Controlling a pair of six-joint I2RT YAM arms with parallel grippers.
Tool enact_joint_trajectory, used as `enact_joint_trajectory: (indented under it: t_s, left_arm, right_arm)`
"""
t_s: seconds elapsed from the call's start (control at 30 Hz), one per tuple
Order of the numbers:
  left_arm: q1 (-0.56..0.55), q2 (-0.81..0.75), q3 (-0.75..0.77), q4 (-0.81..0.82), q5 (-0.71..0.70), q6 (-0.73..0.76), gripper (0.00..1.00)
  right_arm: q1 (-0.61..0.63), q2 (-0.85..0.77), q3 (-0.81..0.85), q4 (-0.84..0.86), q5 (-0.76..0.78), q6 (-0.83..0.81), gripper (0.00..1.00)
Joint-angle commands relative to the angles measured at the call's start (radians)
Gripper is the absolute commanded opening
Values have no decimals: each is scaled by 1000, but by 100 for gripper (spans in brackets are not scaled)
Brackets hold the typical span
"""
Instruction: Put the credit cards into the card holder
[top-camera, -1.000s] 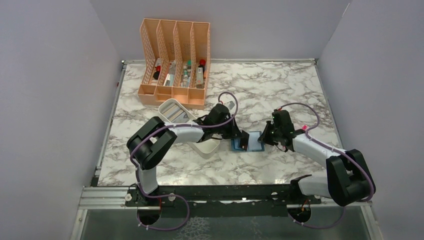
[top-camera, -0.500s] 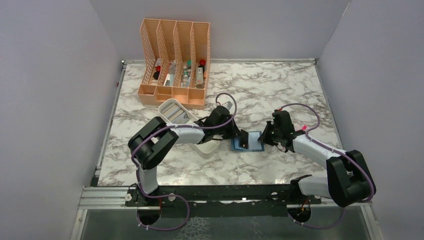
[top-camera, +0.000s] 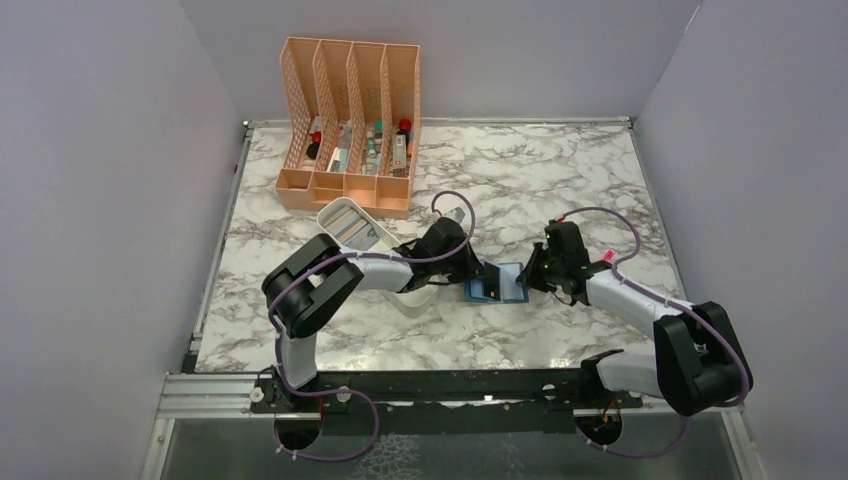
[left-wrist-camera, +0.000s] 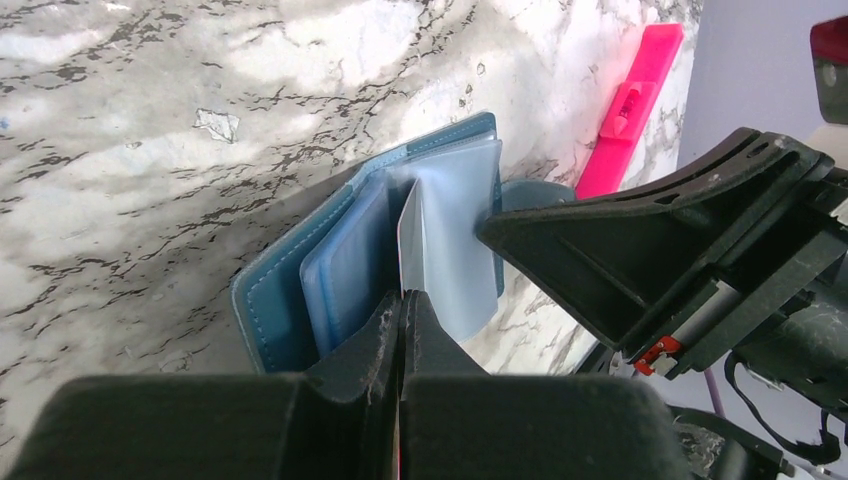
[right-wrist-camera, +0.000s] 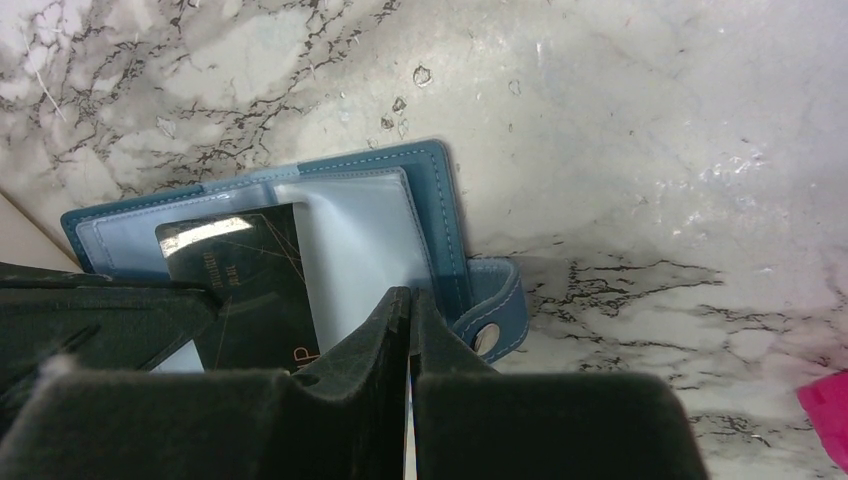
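Observation:
The teal card holder (top-camera: 510, 287) lies open on the marble between both arms, its pale sleeves fanned up (left-wrist-camera: 345, 265). My left gripper (left-wrist-camera: 403, 298) is shut on one of the credit cards (left-wrist-camera: 410, 235), which stands edge-on with its far end among the sleeves. From the right wrist that card shows a dark face with gold print (right-wrist-camera: 255, 290). My right gripper (right-wrist-camera: 410, 297) is shut on a clear sleeve (right-wrist-camera: 365, 250) of the card holder (right-wrist-camera: 445, 215), next to the snap tab (right-wrist-camera: 490, 335). Both grippers (top-camera: 487, 288) (top-camera: 530, 275) are at it, a little apart.
A long white tray (top-camera: 345, 222) holding pale flat cards sits left of the holder, partly under the left arm. The peach mesh organizer (top-camera: 350, 125) with small bottles stands at the back left. A pink strip (left-wrist-camera: 635, 95) lies by the right arm.
The left arm has shifted slightly, moving the held card a little at the holder. The right arm and the holder stay where they were.

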Motion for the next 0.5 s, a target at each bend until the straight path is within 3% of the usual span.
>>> enact_joint_trajectory:
  t_s: [0.0, 0.47]
  left_arm:
    - [-9, -11, -23, 7, -44, -21, 0]
    - [-17, -11, -25, 16, -89, -40, 0]
  right_arm:
    - [-1, -26, 1, -64, 16, -9, 8]
    - [-1, -44, 35, -96, 36, -39, 14]
